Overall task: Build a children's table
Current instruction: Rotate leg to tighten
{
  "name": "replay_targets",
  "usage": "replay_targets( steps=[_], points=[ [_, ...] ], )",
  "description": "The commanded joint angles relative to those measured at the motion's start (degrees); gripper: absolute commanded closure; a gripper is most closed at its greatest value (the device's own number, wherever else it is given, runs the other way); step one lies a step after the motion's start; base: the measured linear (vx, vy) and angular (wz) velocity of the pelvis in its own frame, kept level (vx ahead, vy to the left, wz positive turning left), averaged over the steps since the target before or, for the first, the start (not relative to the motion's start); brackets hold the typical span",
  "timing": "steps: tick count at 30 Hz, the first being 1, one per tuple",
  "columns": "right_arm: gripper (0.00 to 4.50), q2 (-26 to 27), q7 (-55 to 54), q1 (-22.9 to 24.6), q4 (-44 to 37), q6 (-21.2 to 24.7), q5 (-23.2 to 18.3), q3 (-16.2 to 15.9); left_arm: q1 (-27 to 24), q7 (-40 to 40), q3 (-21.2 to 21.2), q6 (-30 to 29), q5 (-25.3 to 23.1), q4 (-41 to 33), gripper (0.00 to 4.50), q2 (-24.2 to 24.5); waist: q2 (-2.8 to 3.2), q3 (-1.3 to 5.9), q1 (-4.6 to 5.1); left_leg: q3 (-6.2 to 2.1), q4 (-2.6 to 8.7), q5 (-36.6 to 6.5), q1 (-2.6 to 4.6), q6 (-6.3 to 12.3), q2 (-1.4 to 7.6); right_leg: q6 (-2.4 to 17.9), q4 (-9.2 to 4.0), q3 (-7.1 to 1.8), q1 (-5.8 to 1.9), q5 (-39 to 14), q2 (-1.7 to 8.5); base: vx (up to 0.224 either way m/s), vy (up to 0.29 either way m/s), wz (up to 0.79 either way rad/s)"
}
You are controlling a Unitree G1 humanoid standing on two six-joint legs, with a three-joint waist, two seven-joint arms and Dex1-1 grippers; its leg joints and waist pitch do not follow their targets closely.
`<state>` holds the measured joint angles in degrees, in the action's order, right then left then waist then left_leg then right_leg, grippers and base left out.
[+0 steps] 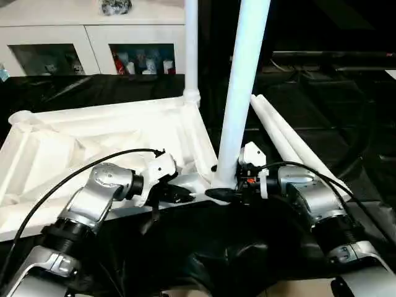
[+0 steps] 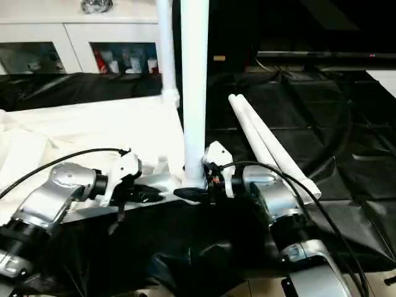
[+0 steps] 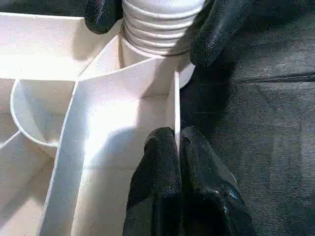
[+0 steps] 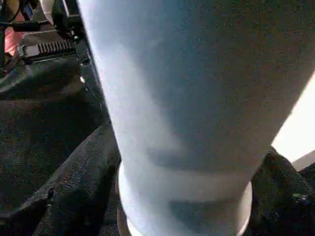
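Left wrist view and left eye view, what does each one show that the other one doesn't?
Left wrist view: the near leg's ridged end sitting in its corner socket, the right tool's fingers hugging it on both sides, and the left tool pinching a thin wall of the table top. Left eye view: a second leg standing at the far corner, two loose legs lying on the black cloth, the cabinet behind. Both: the white table top, the near leg and the left tool.
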<state>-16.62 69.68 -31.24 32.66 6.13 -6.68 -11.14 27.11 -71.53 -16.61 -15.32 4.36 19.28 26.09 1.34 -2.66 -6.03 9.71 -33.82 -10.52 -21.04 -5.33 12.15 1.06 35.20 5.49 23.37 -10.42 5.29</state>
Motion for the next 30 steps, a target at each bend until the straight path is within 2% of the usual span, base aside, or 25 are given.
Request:
replay_targets(
  steps=[1,5,9,11,12,14,16,19,22,26,28,30],
  points=[
    [1.35,0.47,0.85,0.43,-1.40,0.67,-0.47,-1.28,0.76,-1.62,-0.47,0.38,2.22,-3.15,4.50,-0.79,-0.21,3.74,0.10,0.18,3.91,-10.15,0.35,3.11,1.11,12.61,-3.84,-2.90,-3.38,-10.30,2.94,0.000,0.000,0.00],
    [1.65,1.28,0.00,1.44,-2.69,1.95,-1.07,-1.37,0.88,-0.88,-0.16,0.50,1.81,-2.82,4.50,-1.22,-0.20,3.86,-0.05,0.16,3.84,-9.07,0.32,3.28,1.13,12.71,-3.63,-2.89,-3.41,-8.63,2.89,0.000,0.000,0.00],
    [1.74,3.66,-4.48,1.82,-1.30,2.29,-0.82,-0.21,2.14,3.17,0.11,0.46,0.25,-0.39,4.50,-2.96,-0.25,3.72,-0.04,0.21,3.89,-9.41,0.36,2.97,1.06,12.49,-3.81,-2.94,-3.27,-9.48,2.92,0.000,0.000,0.00],
    [1.75,6.51,-12.26,1.16,1.86,1.38,0.98,0.88,3.99,8.32,0.86,-0.36,-0.88,2.53,4.50,-5.59,-0.26,3.67,0.11,0.17,3.99,-10.08,0.41,2.02,0.95,11.81,-4.11,-2.97,-3.25,-11.57,3.00,0.000,0.000,0.00],
    [1.75,6.51,-12.26,1.16,1.86,1.38,0.98,0.88,3.99,8.32,0.86,-0.36,-0.88,2.53,4.50,-5.59,-0.26,3.55,0.20,0.18,4.06,-10.54,0.46,1.67,0.90,11.53,-4.26,-2.96,-3.18,-12.58,2.99,0.000,0.000,0.00],
    [1.76,9.82,-21.38,-0.29,6.00,0.78,2.43,2.39,6.16,13.11,1.54,-1.18,-1.78,5.02,4.50,-8.52,-0.24,3.64,0.48,0.03,4.15,-11.17,0.55,0.77,0.80,10.78,-4.42,-2.91,-3.25,-14.62,3.11,0.000,0.000,0.00],
    [1.76,12.47,-28.00,-1.84,9.29,0.89,2.74,3.80,7.88,16.45,1.68,-1.71,-2.67,6.90,4.50,-10.56,-0.23,3.60,0.98,0.02,4.13,-11.56,0.49,0.45,0.69,10.07,-4.65,-2.90,-3.17,-16.14,3.13,0.000,0.000,0.00],
    [1.76,15.22,-35.51,-3.68,12.52,0.94,3.41,5.13,9.69,20.50,1.74,-1.91,-3.86,9.15,4.50,-12.72,-0.18,3.59,1.15,0.02,4.14,-11.59,0.50,0.33,0.58,9.49,-4.84,-2.85,-3.10,-17.07,3.07,0.000,0.000,0.00],
    [1.76,19.34,-43.44,-5.98,16.14,1.75,3.72,6.92,11.87,26.14,2.54,-2.23,-4.84,12.04,4.50,-16.11,-0.14,3.68,1.14,-0.03,4.17,-10.77,0.43,0.42,0.68,9.75,-4.72,-2.84,-3.17,-15.33,3.07,0.000,0.000,0.00],
    [1.76,21.48,-43.98,-6.86,17.94,-0.53,4.77,6.33,12.46,26.76,2.18,-1.21,-5.11,12.65,4.50,-17.63,-0.14,3.82,1.07,0.01,4.09,-10.68,0.36,0.88,0.70,10.09,-4.49,-2.82,-3.27,-13.05,3.12,0.000,0.000,0.00],
    [1.21,21.18,-38.90,-6.63,17.08,-0.50,2.77,6.84,11.51,24.74,1.81,-0.87,-4.59,11.17,4.50,-16.89,-0.13,3.77,1.08,0.02,4.12,-10.50,0.28,1.45,0.67,10.43,-4.37,-2.82,-3.33,-11.86,3.00,0.000,0.000,0.00],
    [1.04,21.02,-38.18,-6.65,16.95,-0.51,2.50,6.91,11.30,24.34,1.72,-0.85,-4.43,10.88,4.50,-16.61,-0.14,3.83,1.07,0.06,4.05,-10.48,0.30,2.06,0.71,10.90,-4.28,-2.87,-3.37,-10.80,3.04,0.000,0.000,0.00]
  ],
)
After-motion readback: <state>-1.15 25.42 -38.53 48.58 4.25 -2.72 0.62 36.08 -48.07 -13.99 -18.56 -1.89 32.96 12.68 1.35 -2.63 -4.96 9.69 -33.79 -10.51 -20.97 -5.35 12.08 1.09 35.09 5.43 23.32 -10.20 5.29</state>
